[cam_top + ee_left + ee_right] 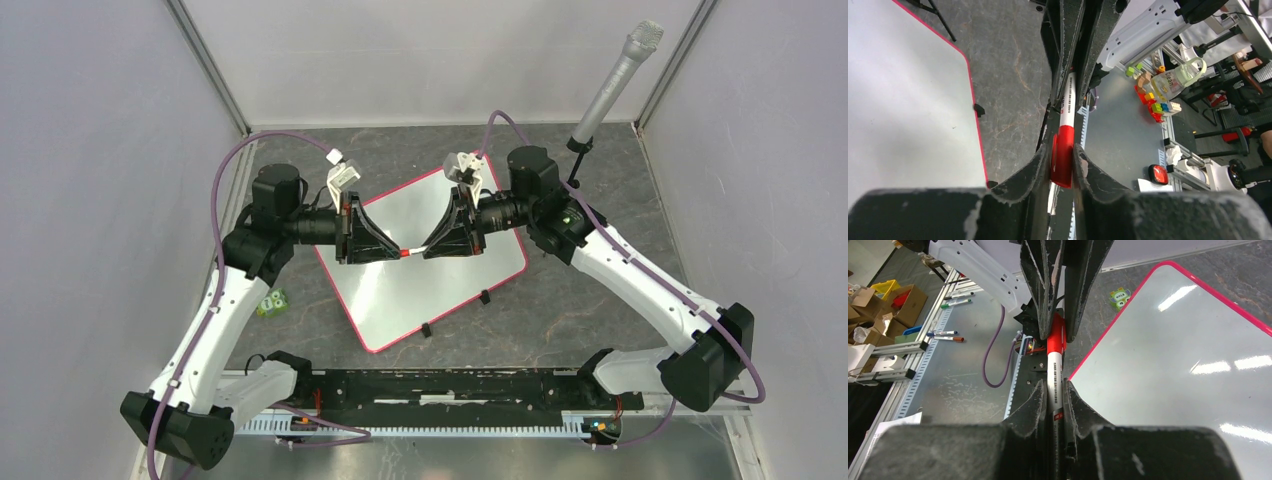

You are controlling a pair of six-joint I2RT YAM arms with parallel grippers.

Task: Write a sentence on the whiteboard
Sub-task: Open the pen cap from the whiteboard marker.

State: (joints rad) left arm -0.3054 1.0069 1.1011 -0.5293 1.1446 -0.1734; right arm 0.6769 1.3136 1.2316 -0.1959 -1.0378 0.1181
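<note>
The left gripper (397,252) and right gripper (425,250) hide part of the whiteboard's (440,300) far half. The marker's (1054,375) print is too small to read.

Stretched inward from both sides, elbows bent, meeting nose to nose. Clamped with the left gripper (1062,152) on the red cap of a marker (1067,107), with the right gripper (1054,387) on its white barrel.

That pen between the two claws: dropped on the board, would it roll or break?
Probably roll: the marker looks round and smooth, and the whiteboard is flat and slick. It seems stiff: straight between left gripper and right gripper. Breaking looks unlikely; it appears light plastic.
</note>
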